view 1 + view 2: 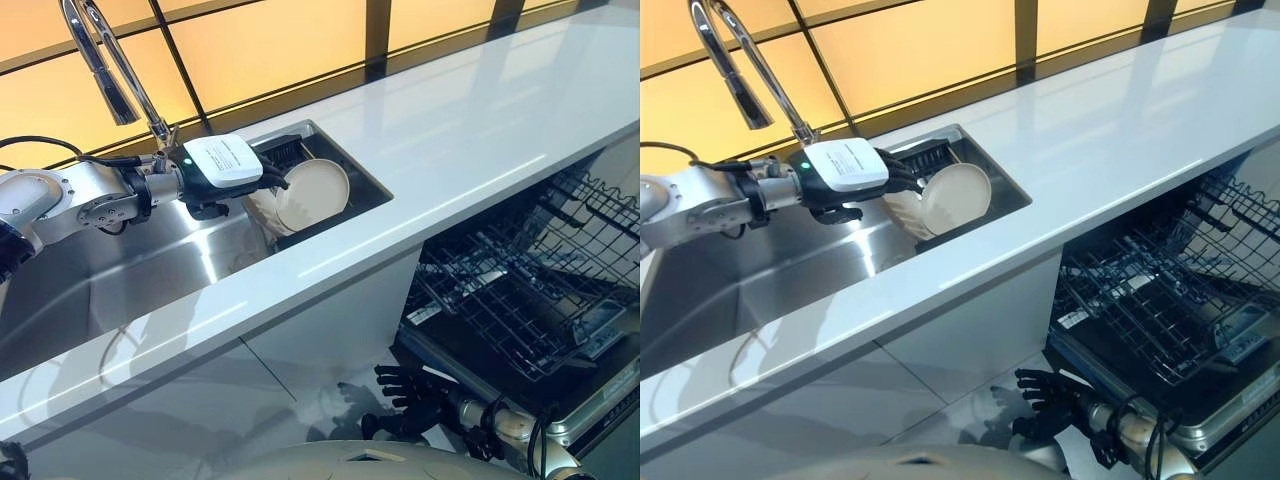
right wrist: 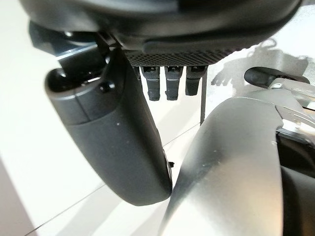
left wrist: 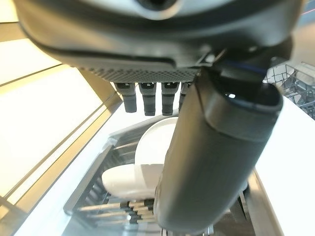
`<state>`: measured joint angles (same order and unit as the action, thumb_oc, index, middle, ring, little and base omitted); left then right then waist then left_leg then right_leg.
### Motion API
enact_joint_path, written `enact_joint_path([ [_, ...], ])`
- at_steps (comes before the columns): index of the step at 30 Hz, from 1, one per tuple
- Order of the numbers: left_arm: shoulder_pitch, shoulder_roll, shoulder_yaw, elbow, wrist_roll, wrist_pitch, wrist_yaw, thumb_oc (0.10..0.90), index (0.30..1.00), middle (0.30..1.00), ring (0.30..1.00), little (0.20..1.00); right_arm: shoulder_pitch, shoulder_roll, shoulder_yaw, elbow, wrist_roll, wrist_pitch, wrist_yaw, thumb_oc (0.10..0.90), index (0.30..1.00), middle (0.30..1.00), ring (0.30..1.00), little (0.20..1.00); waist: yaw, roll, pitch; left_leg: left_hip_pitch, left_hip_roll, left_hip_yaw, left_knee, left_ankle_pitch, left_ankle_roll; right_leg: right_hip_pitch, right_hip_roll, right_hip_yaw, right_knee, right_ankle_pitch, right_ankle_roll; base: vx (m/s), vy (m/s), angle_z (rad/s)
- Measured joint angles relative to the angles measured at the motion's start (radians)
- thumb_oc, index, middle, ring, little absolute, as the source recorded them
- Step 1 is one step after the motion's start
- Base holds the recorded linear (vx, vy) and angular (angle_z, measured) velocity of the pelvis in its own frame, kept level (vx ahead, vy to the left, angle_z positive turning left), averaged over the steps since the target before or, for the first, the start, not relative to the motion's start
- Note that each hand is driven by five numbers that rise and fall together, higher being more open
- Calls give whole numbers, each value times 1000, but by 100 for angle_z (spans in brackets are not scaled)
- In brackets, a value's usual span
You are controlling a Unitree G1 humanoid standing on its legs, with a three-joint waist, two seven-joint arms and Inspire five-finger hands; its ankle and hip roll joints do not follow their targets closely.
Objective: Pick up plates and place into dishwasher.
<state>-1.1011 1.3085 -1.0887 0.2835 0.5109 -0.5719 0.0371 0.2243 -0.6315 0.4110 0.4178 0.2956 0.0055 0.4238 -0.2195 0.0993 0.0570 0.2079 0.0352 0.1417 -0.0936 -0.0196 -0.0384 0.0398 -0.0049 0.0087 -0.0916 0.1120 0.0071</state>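
Over the sink [image 1: 120, 265], left hand [image 1: 262, 177] with straight, spread fingers just beside upright plates [image 1: 312, 194], empty

This is a kitchen. A long white counter [image 1: 470, 130] holds a sunken steel sink [image 1: 150, 270] with a tall chrome tap [image 1: 105, 60] arching over it. The left hand [image 1: 225, 165] hangs over the sink; just past its fingers, plates [image 1: 310, 195] stand on edge in a dark rack [image 3: 106, 209]. Under the counter, well off from that hand and near the right hand [image 1: 410, 395], an open dishwasher [image 1: 530, 300] shows its wire basket. Behind the counter runs a wall of amber panels [image 1: 270, 45] in dark frames.
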Motion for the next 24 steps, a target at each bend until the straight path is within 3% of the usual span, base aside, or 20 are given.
enact_joint_path([
  [10,0,-1,0,6,-1,0,-29,800,900,900,900,900,-1,1,0,8,0,0,-6,800,900,900,900,900,-6,0,0,3,-1,3,0,0,0,1,1,3,0,0,0,4,1,-1],
  [24,0,-50,-16,63,0,0,-25,800,900,900,900,900,7,-5,0,-26,23,-3,-4,800,900,900,900,900,-50,0,0,9,0,24,0,-4,-1,-1,8,21,0,1,-1,6,-1,-4],
])
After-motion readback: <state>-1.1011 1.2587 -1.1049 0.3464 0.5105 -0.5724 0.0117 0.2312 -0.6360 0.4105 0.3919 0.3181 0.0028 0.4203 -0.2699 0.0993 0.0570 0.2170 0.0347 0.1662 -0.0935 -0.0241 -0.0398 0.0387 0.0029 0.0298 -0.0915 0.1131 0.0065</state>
